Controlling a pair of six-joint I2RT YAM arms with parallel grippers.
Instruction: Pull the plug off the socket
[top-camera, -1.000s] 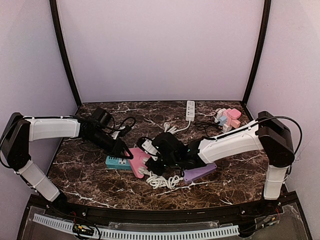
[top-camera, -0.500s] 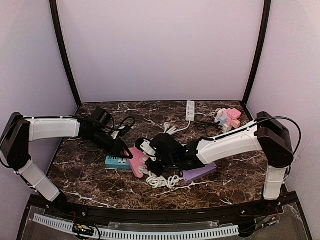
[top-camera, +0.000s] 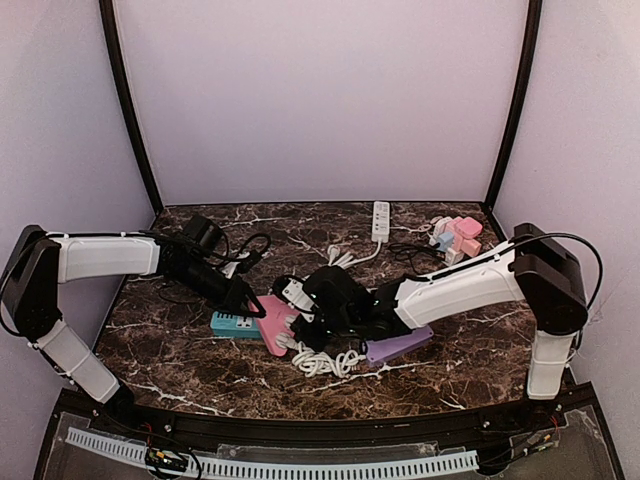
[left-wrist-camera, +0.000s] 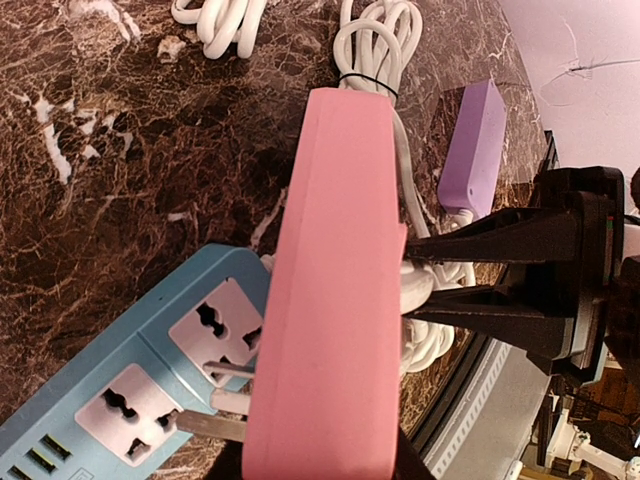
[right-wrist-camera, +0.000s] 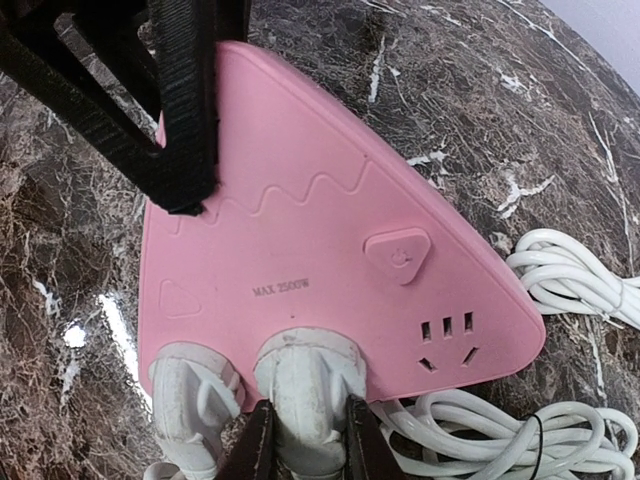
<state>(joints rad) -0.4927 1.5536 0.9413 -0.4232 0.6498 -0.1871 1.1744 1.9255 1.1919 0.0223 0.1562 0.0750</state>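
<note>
A pink triangular socket (top-camera: 272, 320) lies tilted against a blue power strip (top-camera: 232, 324), with my left gripper (top-camera: 250, 305) shut on its left edge. In the left wrist view the pink socket (left-wrist-camera: 330, 280) shows edge-on and fills the frame's centre. Two white plugs sit in its near edge. My right gripper (right-wrist-camera: 308, 430) is shut on the right-hand plug (right-wrist-camera: 310, 390), with a finger pressed on each side. The other plug (right-wrist-camera: 190, 400) sits just to its left. The left gripper's black fingers (right-wrist-camera: 180, 100) press on the socket's far corner.
A white cable coil (top-camera: 320, 362) lies under the right gripper (top-camera: 305, 335), and a purple power strip (top-camera: 398, 346) lies just right of it. At the back are a white strip (top-camera: 380, 220), pink and blue adapters (top-camera: 455, 238) and a black cable (top-camera: 203, 232).
My right gripper has closed tighter round the white plug. The left arm and the pink socket have stayed in place.
</note>
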